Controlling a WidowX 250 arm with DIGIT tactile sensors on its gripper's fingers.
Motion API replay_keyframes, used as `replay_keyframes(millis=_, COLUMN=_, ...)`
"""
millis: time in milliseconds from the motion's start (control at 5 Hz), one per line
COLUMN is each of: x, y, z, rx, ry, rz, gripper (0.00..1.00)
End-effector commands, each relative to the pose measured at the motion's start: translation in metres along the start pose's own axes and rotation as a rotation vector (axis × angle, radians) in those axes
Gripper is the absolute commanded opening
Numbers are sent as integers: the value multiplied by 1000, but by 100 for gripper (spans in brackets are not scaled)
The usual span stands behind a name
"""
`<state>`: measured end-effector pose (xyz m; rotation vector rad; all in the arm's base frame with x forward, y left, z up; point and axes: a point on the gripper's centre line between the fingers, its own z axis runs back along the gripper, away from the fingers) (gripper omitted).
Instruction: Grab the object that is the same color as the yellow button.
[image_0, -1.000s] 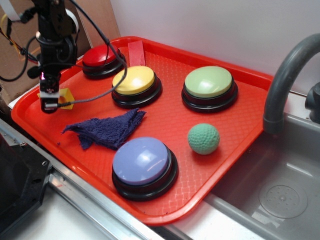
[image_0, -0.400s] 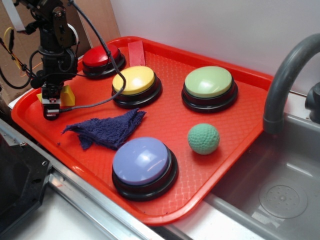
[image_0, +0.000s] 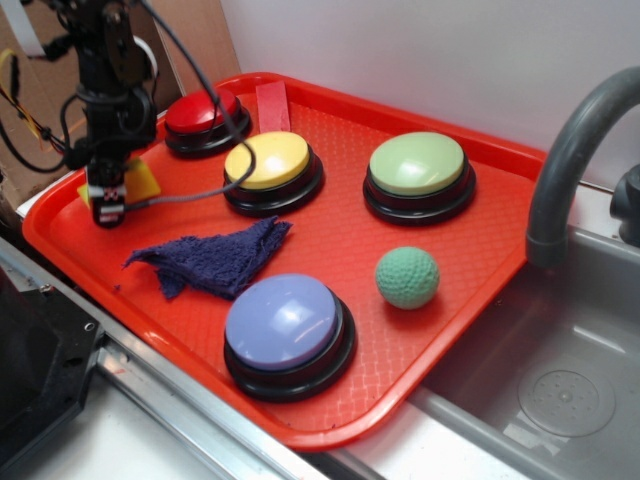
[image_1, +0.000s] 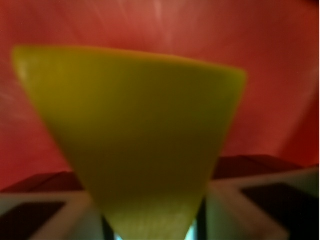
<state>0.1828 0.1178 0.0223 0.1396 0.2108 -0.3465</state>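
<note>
In the exterior view, a red plastic tray (image_0: 470, 300) with a textured floor carries everything, with a grey sink (image_0: 560, 380) and its curved grey faucet (image_0: 575, 150) to the right. The black robot arm hangs over the tray's far-left corner, and its fingers (image_0: 107, 203) point down toward the tray floor. The small solid yellow wedge-shaped block (image_0: 143, 178) sits at those fingers, showing just beside them on their right and a sliver on their left, so it appears to lie between them; whether it rests on the tray or is lifted cannot be told from here. To the right of the block is the round yellow domed button on a black base (image_0: 270, 165), and beyond the block, at the far edge, a red domed button (image_0: 205, 115). A pale green domed button (image_0: 418, 172) stands farther right. Nearer, a crumpled dark blue cloth (image_0: 215, 260) lies right of and nearer than the fingers, a lavender domed button (image_0: 287, 328) sits at the near side, and a green dimpled ball (image_0: 407, 277) lies to its right. In the wrist view, the block (image_1: 135, 145) fills most of the picture as a blurred triangle with its narrow end at the bottom, wedged between the two pale finger pads (image_1: 45, 217) at the lower corners, which press against it on either side; red tray lies behind.
</note>
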Motion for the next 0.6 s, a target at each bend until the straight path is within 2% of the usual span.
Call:
replay_keyframes(millis=0, x=-23, y=-54, z=121, rx=-218, ry=-394, rz=376, gripper=0)
replay_keyframes(millis=200, x=-35, y=-63, z=171, rx=-207, ry=-405, rz=374, gripper=0)
replay_keyframes(millis=400, x=-43, y=-61, z=220, rx=-200, ry=-408, rz=372, gripper=0)
